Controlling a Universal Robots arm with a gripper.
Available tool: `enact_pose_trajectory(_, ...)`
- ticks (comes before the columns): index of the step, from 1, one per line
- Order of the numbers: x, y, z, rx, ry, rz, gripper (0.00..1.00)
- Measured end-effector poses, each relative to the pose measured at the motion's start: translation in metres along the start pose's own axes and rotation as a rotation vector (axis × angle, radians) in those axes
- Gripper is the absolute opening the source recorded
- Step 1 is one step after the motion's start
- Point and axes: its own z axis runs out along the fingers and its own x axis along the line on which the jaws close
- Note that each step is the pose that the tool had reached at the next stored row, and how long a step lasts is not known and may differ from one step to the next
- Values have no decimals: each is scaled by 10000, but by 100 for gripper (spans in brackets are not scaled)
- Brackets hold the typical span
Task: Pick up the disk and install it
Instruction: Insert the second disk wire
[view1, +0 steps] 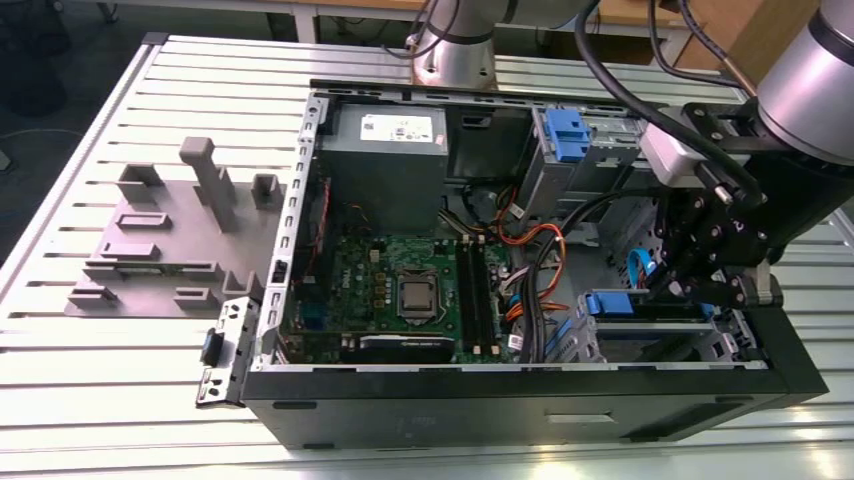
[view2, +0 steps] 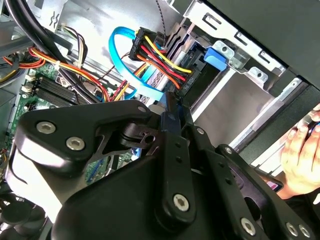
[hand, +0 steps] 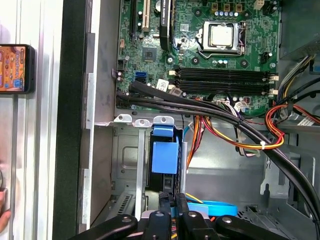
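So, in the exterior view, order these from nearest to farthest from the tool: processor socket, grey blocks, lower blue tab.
1. lower blue tab, beside the tool.
2. processor socket, midway across.
3. grey blocks, far off at the exterior view's left.

The disk (view1: 627, 305) is slotted into the drive bay (view1: 667, 345) at the exterior view's lower right — blue frame end showing, silver body mostly hidden; in the first wrist view, that blue end (hand: 165, 157) shows too.

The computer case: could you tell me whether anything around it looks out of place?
Yes: in the second wrist view a person's hand is just outside the open computer case, close to the gripper. In the first wrist view a lit phone lies on the table beside the case. Neither belongs to the job.
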Motion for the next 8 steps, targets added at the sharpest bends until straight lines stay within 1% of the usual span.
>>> enact_pose_trajectory(8, 11, -1, 16, 0, 0, 0, 16)
